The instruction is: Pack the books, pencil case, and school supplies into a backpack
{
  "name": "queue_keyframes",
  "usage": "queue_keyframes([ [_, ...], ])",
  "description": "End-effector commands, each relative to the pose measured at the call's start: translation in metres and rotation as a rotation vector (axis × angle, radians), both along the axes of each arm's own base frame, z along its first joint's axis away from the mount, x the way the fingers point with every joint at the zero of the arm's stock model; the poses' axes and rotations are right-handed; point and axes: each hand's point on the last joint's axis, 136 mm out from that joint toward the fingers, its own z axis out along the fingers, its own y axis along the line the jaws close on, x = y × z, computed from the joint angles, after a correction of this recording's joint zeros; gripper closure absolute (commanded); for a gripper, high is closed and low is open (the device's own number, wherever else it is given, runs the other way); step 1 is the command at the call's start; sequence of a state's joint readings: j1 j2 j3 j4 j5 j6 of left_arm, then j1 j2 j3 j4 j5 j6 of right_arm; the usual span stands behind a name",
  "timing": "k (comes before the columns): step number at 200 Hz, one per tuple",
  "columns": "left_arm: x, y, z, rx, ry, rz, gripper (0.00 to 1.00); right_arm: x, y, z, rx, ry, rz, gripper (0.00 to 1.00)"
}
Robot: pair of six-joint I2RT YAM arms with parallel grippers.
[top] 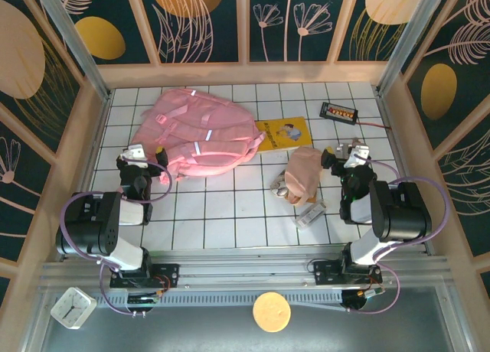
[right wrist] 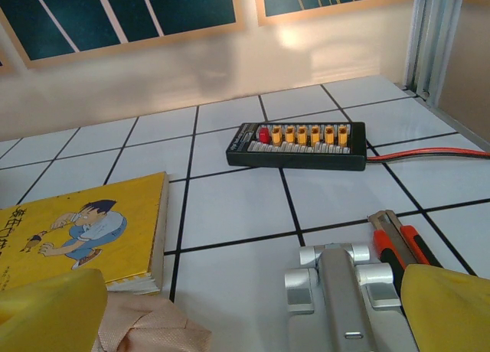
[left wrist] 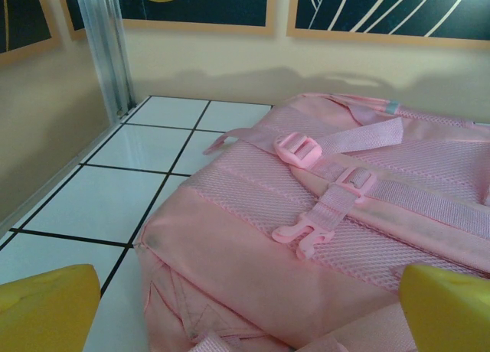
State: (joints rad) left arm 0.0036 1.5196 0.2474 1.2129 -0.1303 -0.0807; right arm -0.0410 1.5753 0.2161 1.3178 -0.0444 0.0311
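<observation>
The big pink backpack (top: 203, 130) lies flat at the back left, its straps and buckles (left wrist: 321, 214) facing up. To its right a yellow book (top: 282, 132) (right wrist: 76, 229) rests on the tiles. The beige-pink pencil case (top: 305, 172) (right wrist: 153, 329) sits in front of the book. A small whitish block (top: 310, 214) and tiny grey pieces (top: 281, 189) lie near the pouch. My left gripper (top: 138, 154) (left wrist: 245, 321) is open, hovering at the backpack's near-left corner. My right gripper (top: 348, 153) (right wrist: 245, 321) is open just right of the pencil case, holding nothing.
A black gadget (top: 339, 111) (right wrist: 298, 145) with orange plugs and a red wire lies at the back right. A silver metal tool (right wrist: 341, 298) and an orange-handled knife (right wrist: 402, 249) lie under my right gripper. Low walls ring the tiled table (top: 222, 206).
</observation>
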Motion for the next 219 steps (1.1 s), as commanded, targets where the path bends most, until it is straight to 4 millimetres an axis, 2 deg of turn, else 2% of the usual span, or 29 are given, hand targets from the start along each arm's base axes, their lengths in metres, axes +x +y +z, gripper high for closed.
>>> queue_keyframes([
  [1, 0.001, -0.005, 0.010, 0.001, -0.043, -0.025, 0.01, 0.001, -0.002, 0.008, -0.018, -0.025, -0.015, 0.01],
  [108, 0.000, -0.005, 0.012, -0.001, -0.048, -0.024, 0.01, 0.000, -0.004, 0.010, -0.003, -0.035, -0.004, 0.01],
  [131, 0.015, 0.004, 0.015, -0.008, 0.035, 0.031, 0.01, 0.011, -0.015, 0.015, 0.017, 0.020, -0.072, 0.01],
  [144, 0.025, 0.019, 0.017, -0.024, 0.113, 0.127, 0.01, 0.019, -0.020, 0.024, 0.017, 0.048, -0.096, 0.01],
  [153, 0.027, 0.019, 0.025, -0.030, 0.115, 0.127, 0.01, 0.022, -0.023, 0.031, 0.020, 0.055, -0.113, 0.01],
  [170, 0.023, 0.015, 0.044, -0.062, 0.096, 0.111, 0.01, 0.025, -0.037, 0.054, 0.098, 0.049, -0.192, 0.01],
  [182, 0.019, 0.021, 0.050, -0.117, 0.129, 0.160, 0.01, 0.030, -0.050, 0.069, 0.177, 0.094, -0.254, 0.01],
  [201, 0.014, 0.035, 0.057, -0.217, 0.205, 0.286, 0.01, 0.037, -0.061, 0.080, 0.257, 0.233, -0.302, 0.01],
  [214, 0.015, 0.027, 0.060, -0.254, 0.276, 0.256, 0.01, 0.041, -0.057, 0.085, 0.319, 0.324, -0.261, 0.01],
  [219, 0.016, 0.020, 0.061, -0.283, 0.300, 0.228, 0.01, 0.042, -0.047, 0.087, 0.340, 0.354, -0.208, 0.01],
])
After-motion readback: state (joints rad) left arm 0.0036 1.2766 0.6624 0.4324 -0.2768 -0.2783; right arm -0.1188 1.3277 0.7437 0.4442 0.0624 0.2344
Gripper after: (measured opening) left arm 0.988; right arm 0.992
